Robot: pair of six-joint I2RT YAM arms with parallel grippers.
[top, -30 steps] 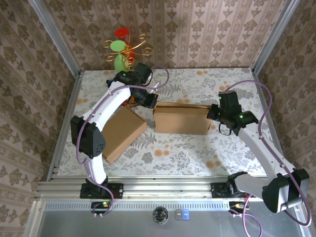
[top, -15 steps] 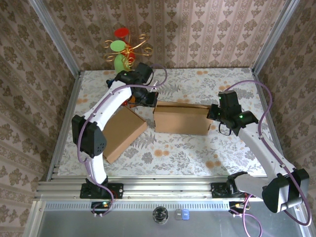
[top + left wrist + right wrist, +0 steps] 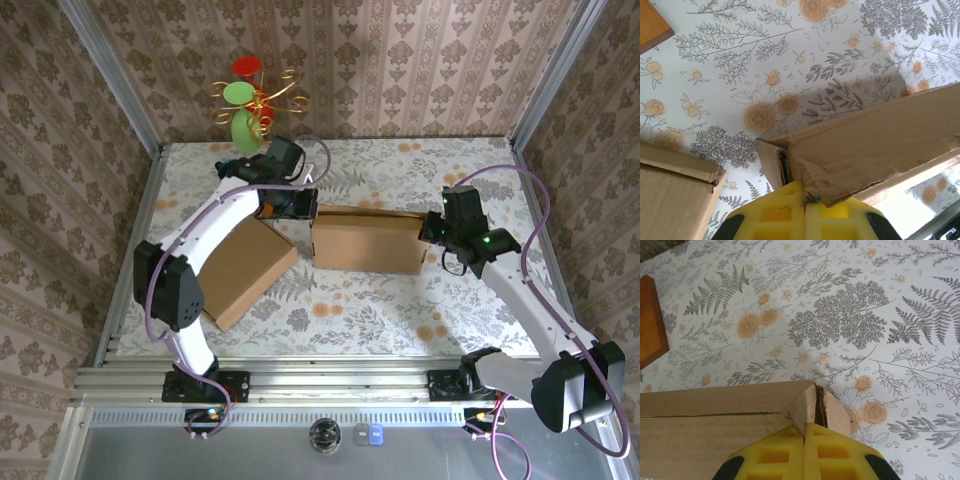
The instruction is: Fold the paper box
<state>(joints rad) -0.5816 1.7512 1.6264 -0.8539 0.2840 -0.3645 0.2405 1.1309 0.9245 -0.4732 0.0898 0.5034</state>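
Left jaws: closed tight, pinching a torn flap at the left end of the paper box (image 3: 875,132). Right jaws: closed tight on the cardboard edge at the box's right-end corner. The box lies lengthwise across the middle of the floral desk (image 3: 400,310), between the two arms. Second cardboard piece (image 3: 245,268) lies flat and askew just beside its left end. Green-and-red ornament (image 3: 248,100) stands at the back of the desk, left of the middle.
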